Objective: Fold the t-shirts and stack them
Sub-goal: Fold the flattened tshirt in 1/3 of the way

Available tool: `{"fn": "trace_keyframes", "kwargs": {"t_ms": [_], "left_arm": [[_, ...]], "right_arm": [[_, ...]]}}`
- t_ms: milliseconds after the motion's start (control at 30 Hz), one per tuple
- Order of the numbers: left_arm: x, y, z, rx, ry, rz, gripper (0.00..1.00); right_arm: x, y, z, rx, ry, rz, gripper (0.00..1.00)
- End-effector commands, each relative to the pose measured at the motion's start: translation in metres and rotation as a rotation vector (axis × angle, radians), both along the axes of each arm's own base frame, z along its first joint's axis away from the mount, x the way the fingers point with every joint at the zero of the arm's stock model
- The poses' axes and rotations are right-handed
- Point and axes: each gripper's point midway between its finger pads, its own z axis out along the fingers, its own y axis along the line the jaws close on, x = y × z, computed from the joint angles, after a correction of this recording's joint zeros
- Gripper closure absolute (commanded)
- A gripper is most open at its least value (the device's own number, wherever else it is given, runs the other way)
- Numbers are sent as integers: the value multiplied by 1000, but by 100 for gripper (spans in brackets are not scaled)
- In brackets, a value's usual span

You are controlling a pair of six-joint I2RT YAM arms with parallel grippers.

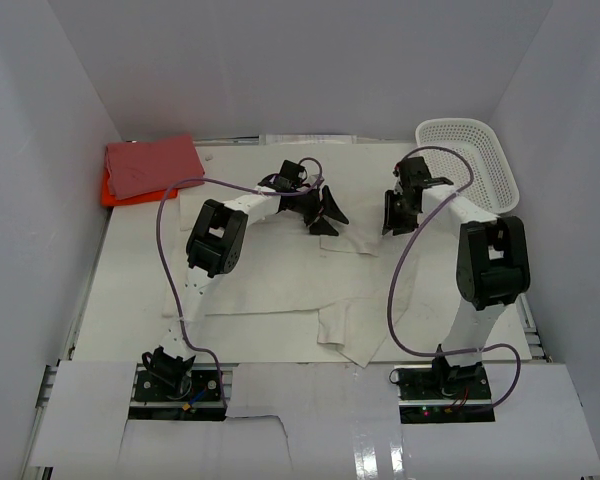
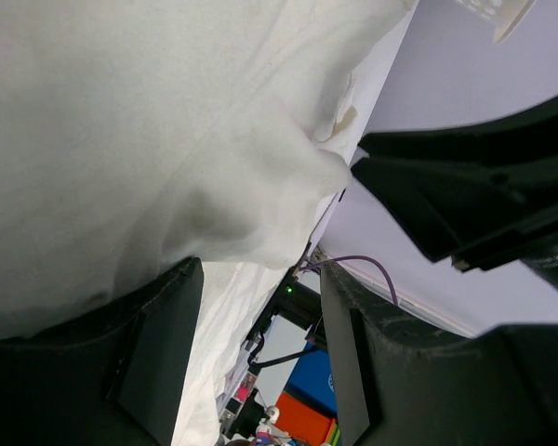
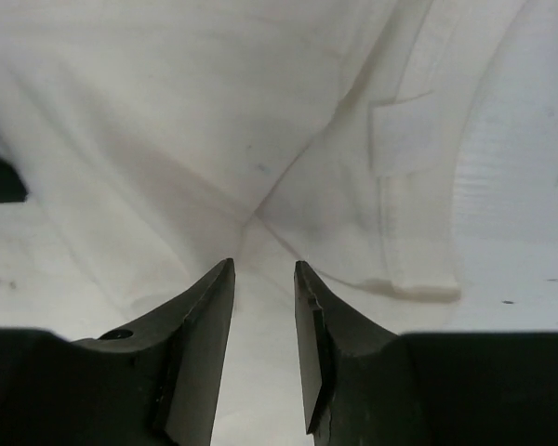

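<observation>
The cream t-shirt lies partly spread and creased across the middle of the table. A dusty pink-red folded shirt rests on an orange one at the back left. My left gripper hovers at the cream shirt's far edge. In the left wrist view it is open, a bulge of cream cloth just past the fingertips and nothing between them. My right gripper faces it from the right. Seen from the right wrist, the right gripper is open and empty above a fold and hem of the cream shirt.
A white mesh basket stands at the back right corner. White walls close in the table on three sides. Purple cables loop from both arms. The right arm's black gripper shows at the right of the left wrist view.
</observation>
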Motion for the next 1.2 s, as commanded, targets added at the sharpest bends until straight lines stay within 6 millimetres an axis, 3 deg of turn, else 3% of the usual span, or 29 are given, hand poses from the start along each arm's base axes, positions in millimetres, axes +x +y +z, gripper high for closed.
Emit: {"fn": "trace_keyframes", "kwargs": {"t_ms": [0, 67, 100, 233, 433, 700, 900, 1000, 1167], "left_arm": [[0, 4, 22, 9, -17, 3, 35], [0, 5, 21, 10, -18, 3, 35], [-1, 4, 23, 6, -20, -3, 35], [-1, 6, 23, 0, -20, -4, 35], [-3, 11, 23, -1, -19, -6, 35], [-1, 13, 24, -6, -22, -1, 35], [0, 14, 25, -9, -21, 1, 35], [1, 15, 24, -10, -24, 2, 35], [2, 14, 25, -11, -22, 2, 35]], "right_arm": [[-24, 23, 11, 169, -48, 13, 62], [-27, 29, 18, 237, -109, 1, 62], [-43, 32, 6, 274, -72, 4, 62], [-56, 45, 0, 408, -78, 11, 63], [-56, 58, -10, 505, -68, 21, 63], [-49, 55, -15, 486, -75, 2, 62], [-49, 46, -19, 438, -77, -22, 69], [-47, 41, -15, 404, -83, -27, 63], [-43, 38, -15, 382, -83, -26, 60]]}}
